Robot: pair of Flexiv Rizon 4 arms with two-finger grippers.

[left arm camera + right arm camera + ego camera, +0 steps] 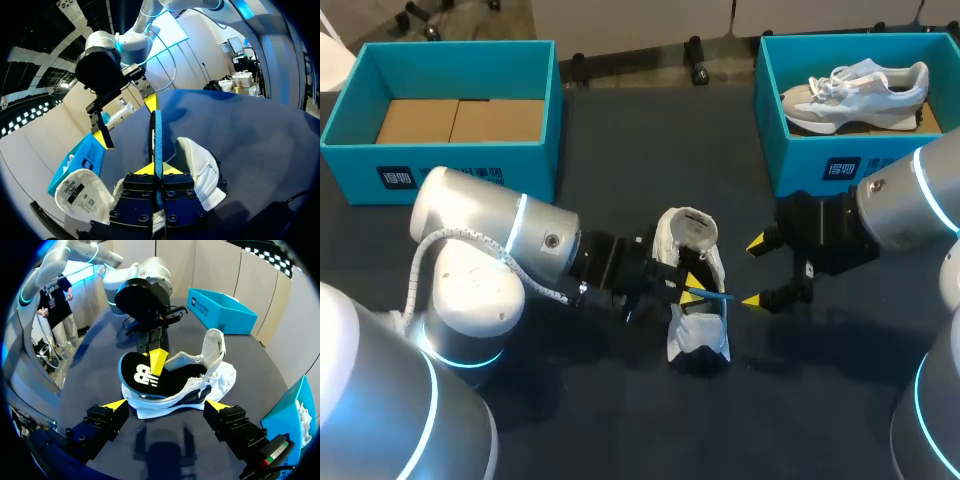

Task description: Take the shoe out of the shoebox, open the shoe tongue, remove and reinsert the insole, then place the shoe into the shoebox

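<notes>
ok, your left gripper is clamped on the insole, holding it over the white shoe. the shoe sits on the table between the left box and the right box, tongue raised. your right gripper hangs just beside the shoe, fingers spread, gripping nothing. a second shoe lies in the right box.

Our left arm and right arm wear rounded silver-grey shells ringed by glowing cyan bands. A white ribbed cable loops beside the left one. Our left gripper and right gripper are black screw-studded blocks with yellow wedge tips.
</notes>
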